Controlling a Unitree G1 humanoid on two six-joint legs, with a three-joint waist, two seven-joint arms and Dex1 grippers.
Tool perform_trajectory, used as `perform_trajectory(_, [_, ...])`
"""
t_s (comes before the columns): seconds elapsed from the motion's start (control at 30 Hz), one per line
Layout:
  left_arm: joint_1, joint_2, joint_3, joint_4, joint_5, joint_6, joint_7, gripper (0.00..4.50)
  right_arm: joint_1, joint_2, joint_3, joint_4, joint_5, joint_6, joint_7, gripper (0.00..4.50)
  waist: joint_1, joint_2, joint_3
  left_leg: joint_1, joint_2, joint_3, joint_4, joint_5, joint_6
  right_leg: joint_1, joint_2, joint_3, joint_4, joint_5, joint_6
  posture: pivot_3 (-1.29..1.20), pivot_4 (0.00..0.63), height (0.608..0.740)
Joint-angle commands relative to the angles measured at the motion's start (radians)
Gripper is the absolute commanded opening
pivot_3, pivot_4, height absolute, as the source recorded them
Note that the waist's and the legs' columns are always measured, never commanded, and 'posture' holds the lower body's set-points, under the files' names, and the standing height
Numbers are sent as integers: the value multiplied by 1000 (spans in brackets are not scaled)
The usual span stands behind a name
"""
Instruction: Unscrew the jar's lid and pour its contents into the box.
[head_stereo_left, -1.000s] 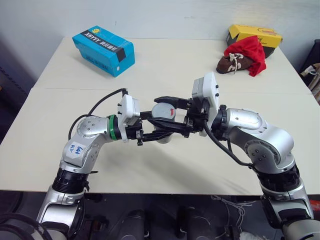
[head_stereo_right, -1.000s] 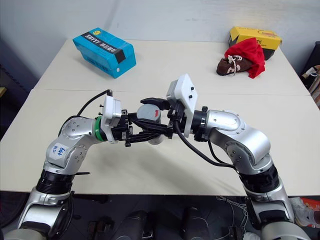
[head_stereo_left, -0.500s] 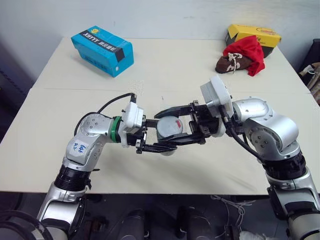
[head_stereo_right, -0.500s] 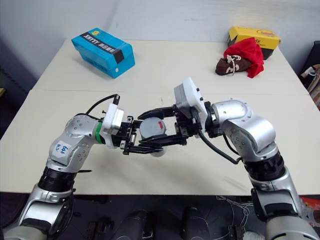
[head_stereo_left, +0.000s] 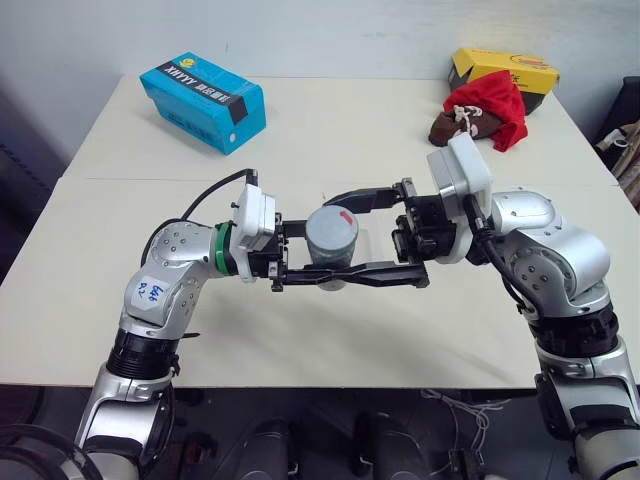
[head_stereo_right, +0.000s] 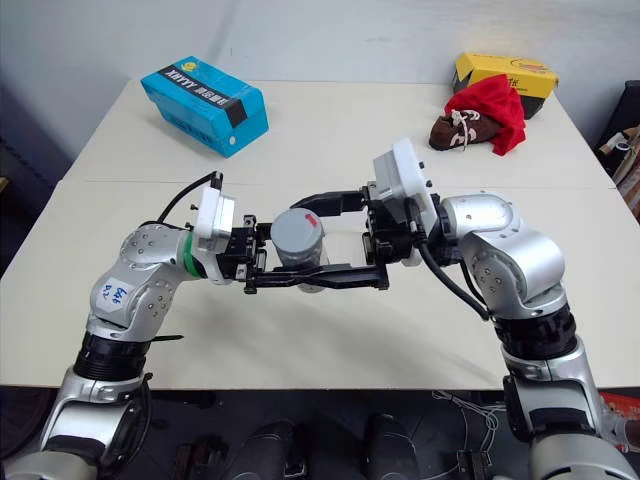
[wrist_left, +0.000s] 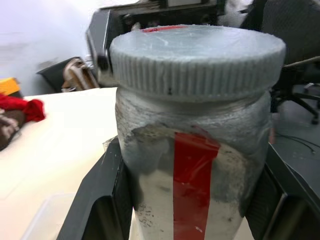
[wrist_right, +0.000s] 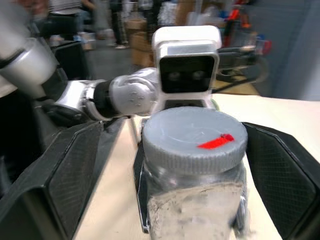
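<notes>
The small clear cylindrical jar (head_stereo_left: 331, 240) with a red stripe is held upright above the cream desk (head_stereo_left: 330, 130), the left gripper (head_stereo_left: 300, 268) shut on its body. It looks light, stiff and slick; its ridged grey-white screw lid (wrist_right: 195, 140) is the likely place to grip. The right gripper (head_stereo_left: 372, 232) has its jaws spread wide either side of the lid, gripping nothing. The desk beneath is open; the blue carton (head_stereo_left: 203, 100) and the red cloth (head_stereo_left: 488, 103) lie well apart at the far edge.

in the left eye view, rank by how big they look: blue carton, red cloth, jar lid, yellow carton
1. blue carton
2. yellow carton and red cloth: look about alike, with the cloth covering part of the carton, so not ranked
3. lid, smallest, though nearer the camera
</notes>
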Motion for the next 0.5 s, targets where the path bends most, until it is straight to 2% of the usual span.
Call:
perform_trajectory(0.03, [4, -5, 22, -35, -11, 56, 74, 2316, 4, 16, -17, -76, -41, -18, -90, 4484, 0, 0, 0, 0, 0, 0, 0, 0, 0, 0, 0, 0, 0, 0, 0, 0, 150, 740])
perform_trajectory(0.23, [7, -10, -14, -51, -5, 73, 72, 2316, -31, 79, 46, -70, -120, -4, -197, 4484, -2, 0, 0, 0, 0, 0, 0, 1, -1, -1, 1, 1, 1, 0, 0, 0, 150, 740])
perform_trajectory(0.5, [-1, -17, -39, -51, 28, 16, 64, 2316, -40, 97, 52, -52, -127, 36, -219, 4484, -1, 0, 0, 0, 0, 1, 0, 1, -1, -1, 1, 1, 1, 0, 0, 0, 150, 740])
